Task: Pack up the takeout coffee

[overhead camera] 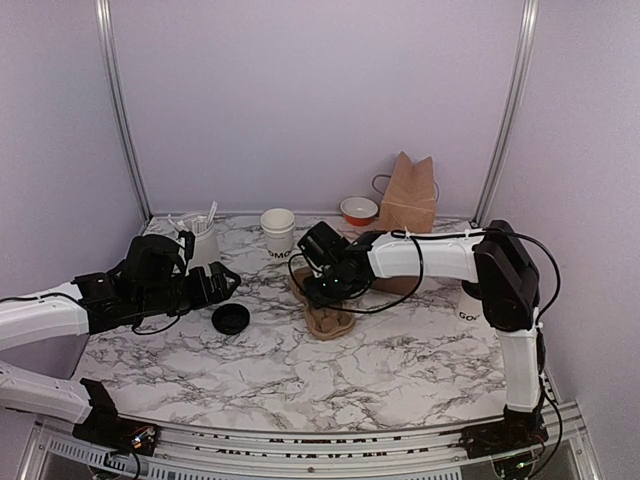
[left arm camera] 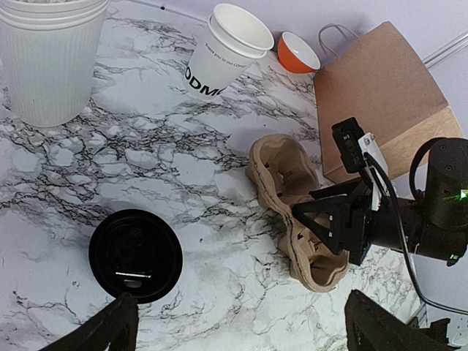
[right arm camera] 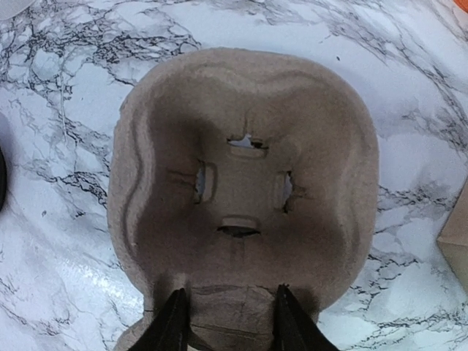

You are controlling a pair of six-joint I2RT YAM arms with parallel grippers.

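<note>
Right end effector [right arm camera: 230,296] half-closed, its fingers gripping the waist of the cup carrier [right arm camera: 329,161] lying on the counter [overhead camera: 400,360]. Left end effector [overhead camera: 222,283] spread wide and empty beside a loose black lid [overhead camera: 231,319]. Utensil holder [overhead camera: 203,248], lidless cup [overhead camera: 278,230], bowl [overhead camera: 359,210] and paper bag [overhead camera: 408,195] line the back edge. The takeout coffee [overhead camera: 468,303] stands by the right arm, its top hidden. Open marble lies along the near edge.

White cup [overhead camera: 467,303], right edge of the table [overhead camera: 400,370]: largely hidden behind the right arm [overhead camera: 505,270], top unseen, lettering incomplete. Right wrist view: cup carrier [right arm camera: 245,190] cut off at the bottom edge; black lid [right arm camera: 2,179] reduced to 1 sliver at the left edge
</note>
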